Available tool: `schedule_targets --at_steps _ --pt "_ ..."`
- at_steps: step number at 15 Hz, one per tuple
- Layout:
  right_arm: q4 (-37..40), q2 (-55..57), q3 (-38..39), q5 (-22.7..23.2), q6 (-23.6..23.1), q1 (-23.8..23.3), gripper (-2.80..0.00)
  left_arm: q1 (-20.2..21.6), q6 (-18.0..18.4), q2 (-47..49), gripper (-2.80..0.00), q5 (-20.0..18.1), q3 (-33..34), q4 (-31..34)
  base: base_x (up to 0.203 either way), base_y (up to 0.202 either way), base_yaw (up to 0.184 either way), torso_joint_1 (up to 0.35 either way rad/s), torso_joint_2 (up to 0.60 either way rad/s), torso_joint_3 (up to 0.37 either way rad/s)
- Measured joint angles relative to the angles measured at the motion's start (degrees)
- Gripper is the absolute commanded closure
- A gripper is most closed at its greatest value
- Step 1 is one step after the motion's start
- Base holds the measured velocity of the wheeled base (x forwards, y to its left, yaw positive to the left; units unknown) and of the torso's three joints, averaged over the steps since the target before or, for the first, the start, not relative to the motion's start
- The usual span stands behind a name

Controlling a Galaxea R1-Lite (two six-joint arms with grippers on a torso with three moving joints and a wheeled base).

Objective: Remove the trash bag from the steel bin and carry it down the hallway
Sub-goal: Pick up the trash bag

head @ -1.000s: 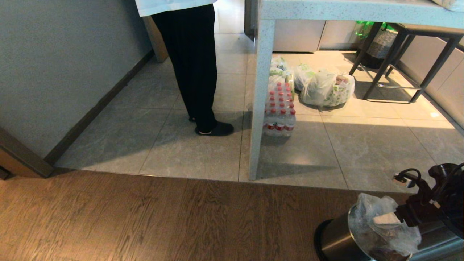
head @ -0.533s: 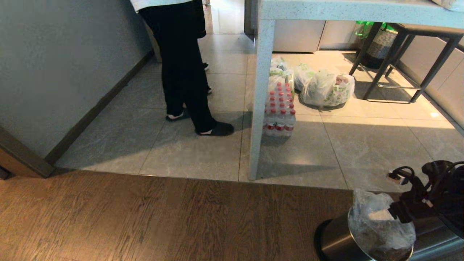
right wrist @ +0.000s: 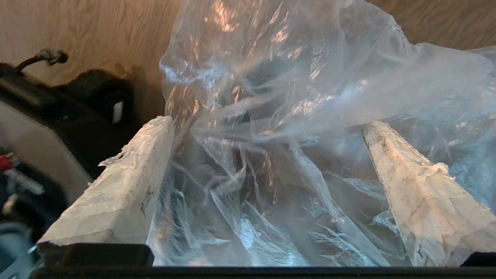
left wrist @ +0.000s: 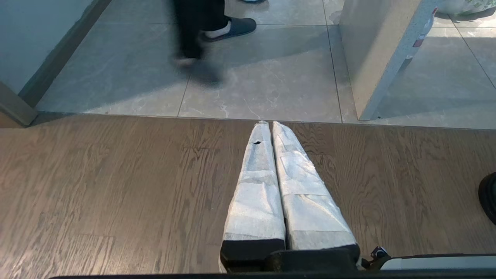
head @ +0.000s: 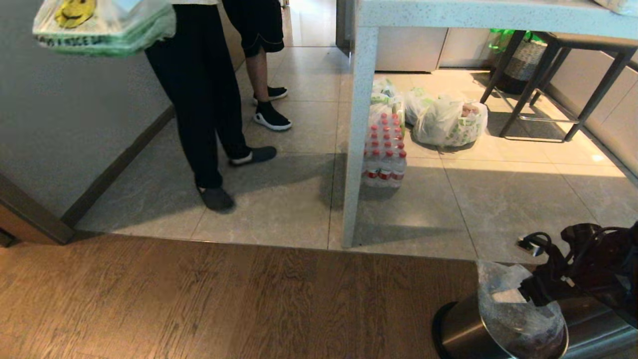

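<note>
The steel bin [head: 461, 334] stands on the wood floor at the lower right of the head view. The clear, wrinkly trash bag [head: 518, 324] sits in it, its top bunched above the rim. My right gripper [head: 513, 298] reaches in from the right and is open. In the right wrist view its taped fingers [right wrist: 128, 182] stand wide apart, with loose folds of the trash bag [right wrist: 271, 162] between them. My left gripper [left wrist: 268, 124] is shut and empty over bare wood floor, outside the head view. I cannot make out the hallway.
Two people stand on the grey tiles: one in black trousers [head: 199, 109] carrying a white-green bag [head: 99, 22], one behind in shorts [head: 259, 50]. A counter leg [head: 359, 139], a bottle pack [head: 384, 154], white bags [head: 448, 122] and a stool [head: 548, 85] lie ahead.
My right gripper has slid left and down into the bag's top. The person in black trousers has stepped left and nearer, with a carried bag now showing. A second person has come into view.
</note>
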Motion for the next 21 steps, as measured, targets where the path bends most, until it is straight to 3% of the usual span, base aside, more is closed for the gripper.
schedule_targets --at_steps 6,21 --pt "-6.73 2.99 -2.06 0.15 0.29 0.37 -2.8 0.0 -0.02 0.0 0.0 0.0 0.0 -0.05 0.0 0.0 0.0 0.0 0.0 0.0" --pt "-7.03 7.8 -6.23 0.15 1.88 0.68 -2.8 0.0 0.01 0.0 0.0 0.0 0.0 0.0 0.0 0.0 0.0 0.0 0.0 0.0"
